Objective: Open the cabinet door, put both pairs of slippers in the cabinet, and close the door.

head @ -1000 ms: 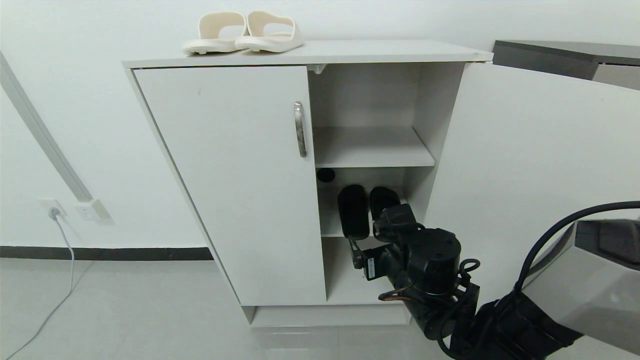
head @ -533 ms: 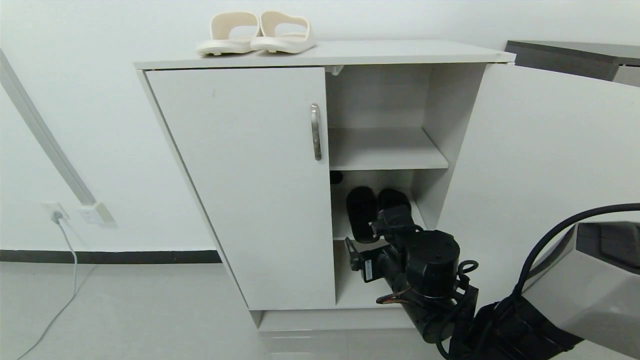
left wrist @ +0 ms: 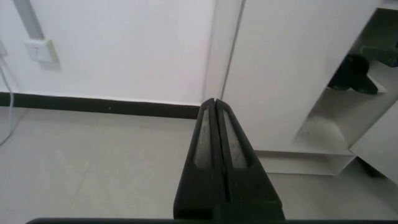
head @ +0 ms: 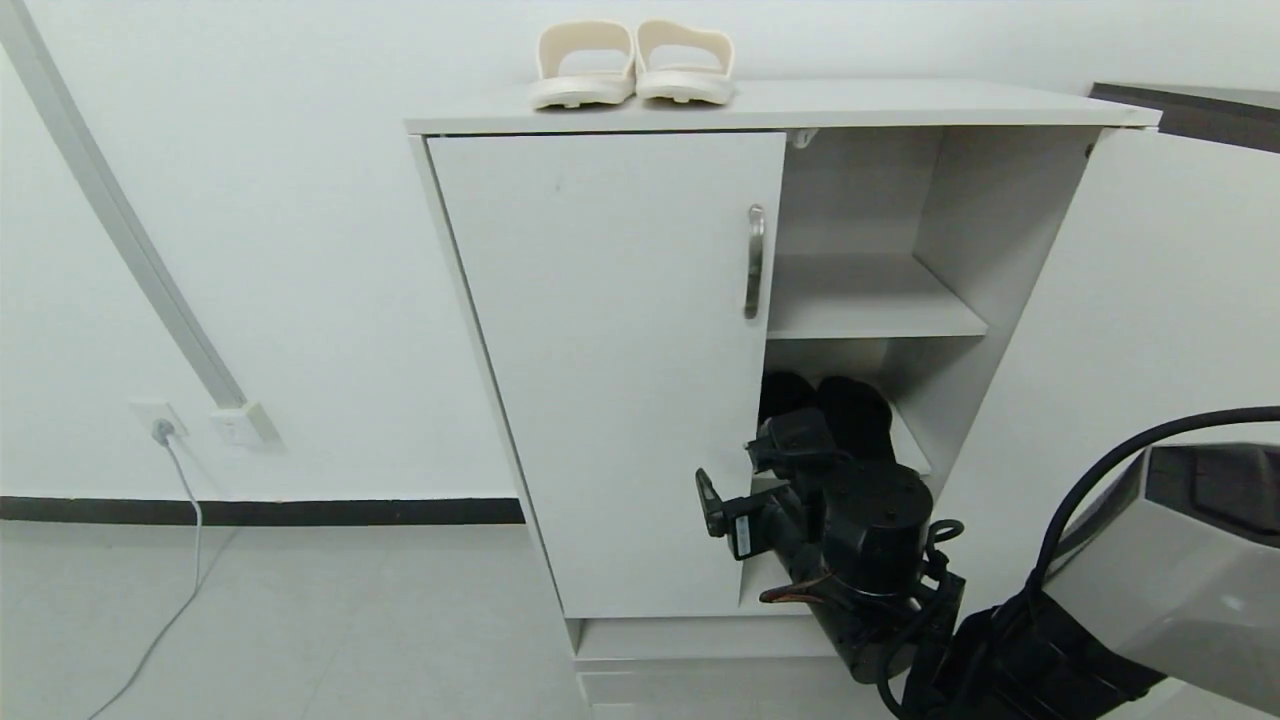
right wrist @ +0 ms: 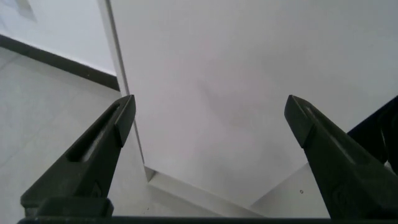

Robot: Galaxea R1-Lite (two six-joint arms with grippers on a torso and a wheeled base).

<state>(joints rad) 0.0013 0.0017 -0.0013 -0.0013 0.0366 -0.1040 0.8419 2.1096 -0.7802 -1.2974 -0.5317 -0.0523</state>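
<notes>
Already the black slippers [head: 840,405] lay side by side on the middle shelf of the cabinet [head: 900,100], behind the open door [head: 1150,350] that swung out to the robot's right. The beige slippers [head: 635,65] sat together on the cabinet top, toes facing the front edge, so fetching them looked like the step in hand.

The right pincer [right wrist: 211,106] hung low in front of the closed door [head: 600,370] with its fingers wide apart and nothing between them. The left pincer [left wrist: 215,106] had its fingers pressed together, empty, above the floor [left wrist: 93,174].

To do this well, the right arm would probably need to rise well clear of the handle [head: 754,262] before going up to the top. A grip across the two touching inner sides would likely carry both slippers at once. Soft foam should give a little, so a firm squeeze seemed safe. The bare upper shelf [head: 870,300] looked the natural place for them. The pair should be lifted off the edge, not dragged, and brought down between the closed door's edge and the open door without nudging either.
</notes>
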